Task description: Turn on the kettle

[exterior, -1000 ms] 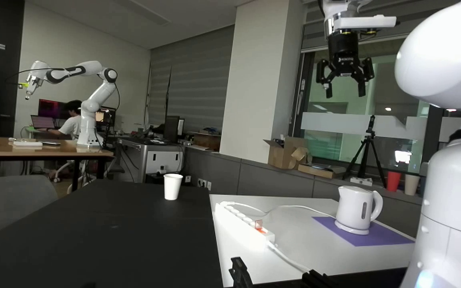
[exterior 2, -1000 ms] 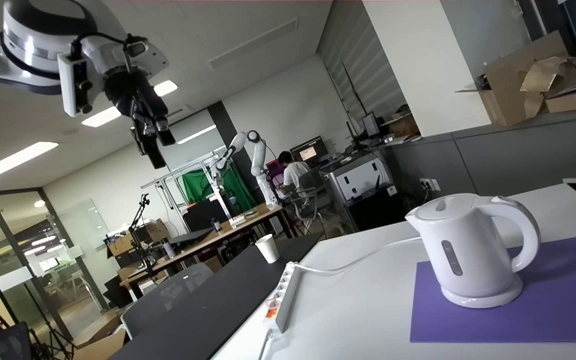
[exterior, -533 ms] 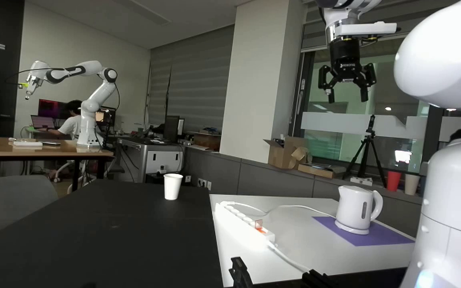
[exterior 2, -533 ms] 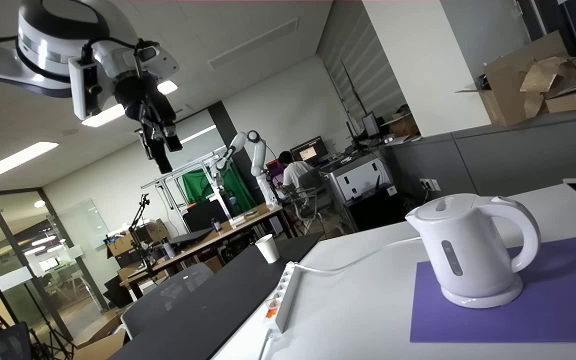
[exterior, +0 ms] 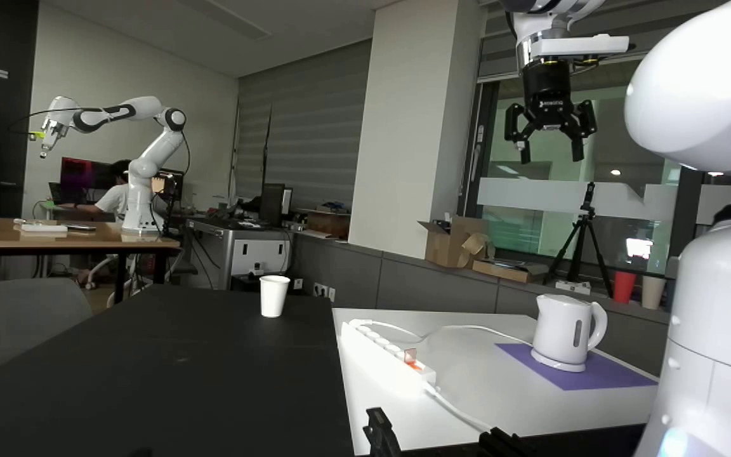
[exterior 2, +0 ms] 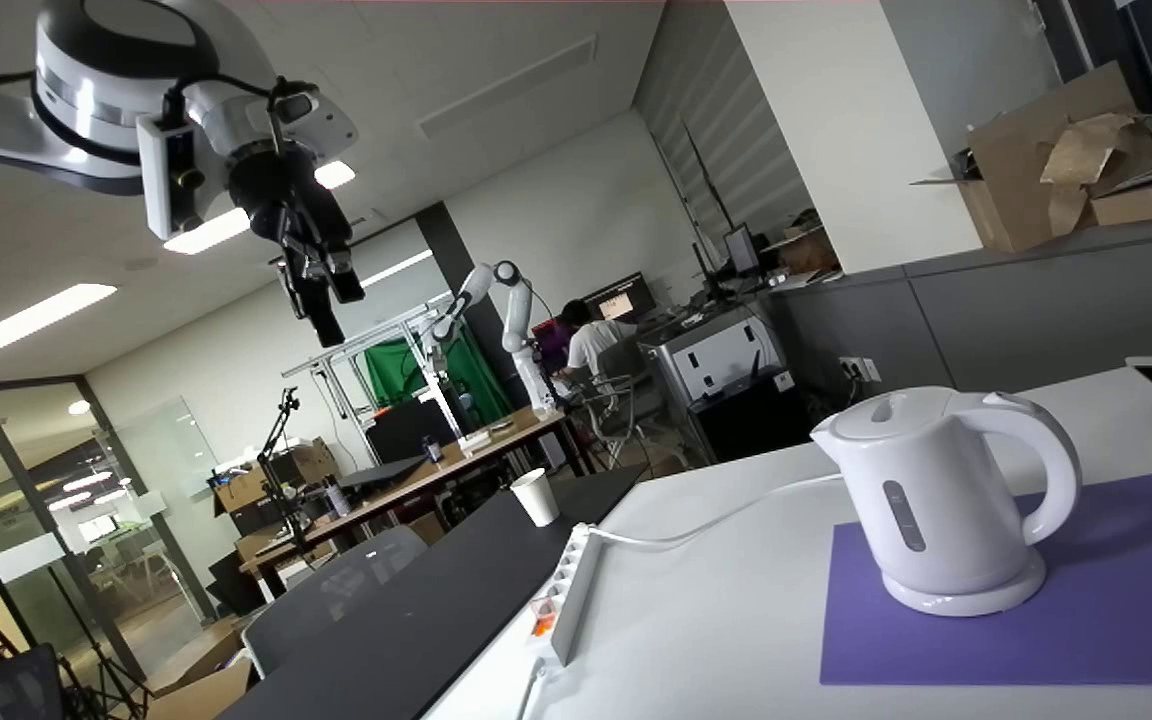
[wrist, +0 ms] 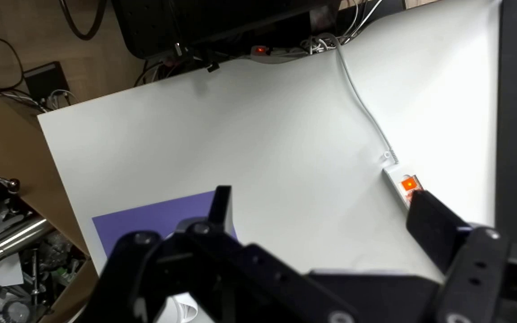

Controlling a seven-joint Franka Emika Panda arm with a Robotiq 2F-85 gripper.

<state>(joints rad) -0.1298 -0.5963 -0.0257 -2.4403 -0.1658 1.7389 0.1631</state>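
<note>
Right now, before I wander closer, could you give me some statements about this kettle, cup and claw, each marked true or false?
The kettle stands on a purple sheet. True.
The claw is holding the kettle. False: the claw hangs open in the air.
The white cup stands on the black table. True.
The kettle is lying on its side. False: it stands upright.
A white cord runs from the kettle to the power strip. True.

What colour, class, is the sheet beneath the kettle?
Purple; the sheet under the kettle shows best in an exterior view.
</note>
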